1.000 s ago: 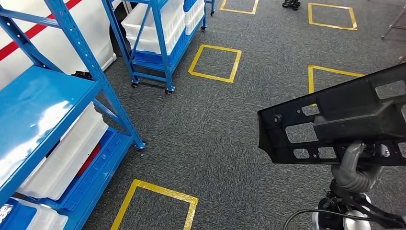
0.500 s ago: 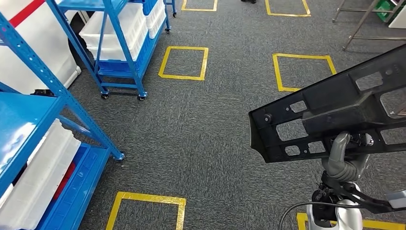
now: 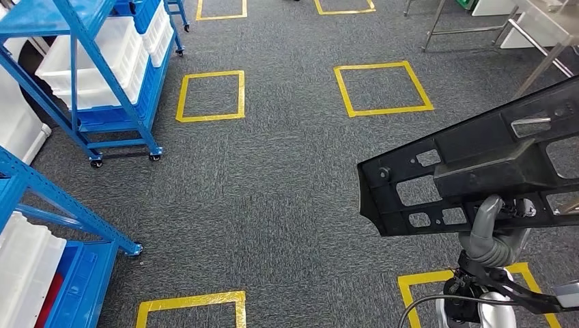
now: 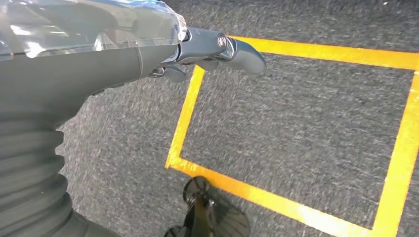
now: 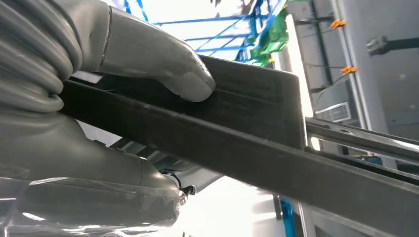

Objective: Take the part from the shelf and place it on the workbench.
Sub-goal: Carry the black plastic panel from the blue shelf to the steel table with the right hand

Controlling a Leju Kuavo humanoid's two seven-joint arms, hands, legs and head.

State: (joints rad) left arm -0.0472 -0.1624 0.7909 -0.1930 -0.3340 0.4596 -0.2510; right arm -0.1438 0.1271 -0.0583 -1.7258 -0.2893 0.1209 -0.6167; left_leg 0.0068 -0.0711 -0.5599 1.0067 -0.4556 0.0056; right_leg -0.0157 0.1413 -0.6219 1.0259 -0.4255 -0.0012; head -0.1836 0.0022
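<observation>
Grey carpet (image 3: 287, 198) covers the floor, marked with yellow tape squares (image 3: 211, 96): two ahead in the head view, a further pair cut by the top edge, and two more partly visible near the bottom edge. Blue wheeled rack (image 3: 102, 82) stands at upper left, holding white bins (image 3: 92, 65); a second blue shelf unit (image 3: 41, 232) sits at lower left with a white bin on its lower level. Metal table legs (image 3: 478, 27) show at upper right. Task item: the black part (image 3: 478, 167), a long flat plastic panel with rectangular cut-outs, is off the shelf and held in the air at the right of the head view, tilted with its far end higher. Right hand (image 3: 493, 236) grips it from below, along its lower edge; right wrist view shows the thick grey thumb (image 5: 163, 69) pressed on one face of the panel and the palm closed against the other side, so the part (image 5: 257, 148) is clamped between them. Left hand (image 4: 217, 52) hangs over the carpet near a taped square corner in its wrist view, holding nothing; one dark finger reaches straight out while the others lie tucked beneath, and whether the hand is spread or curled cannot be told.
</observation>
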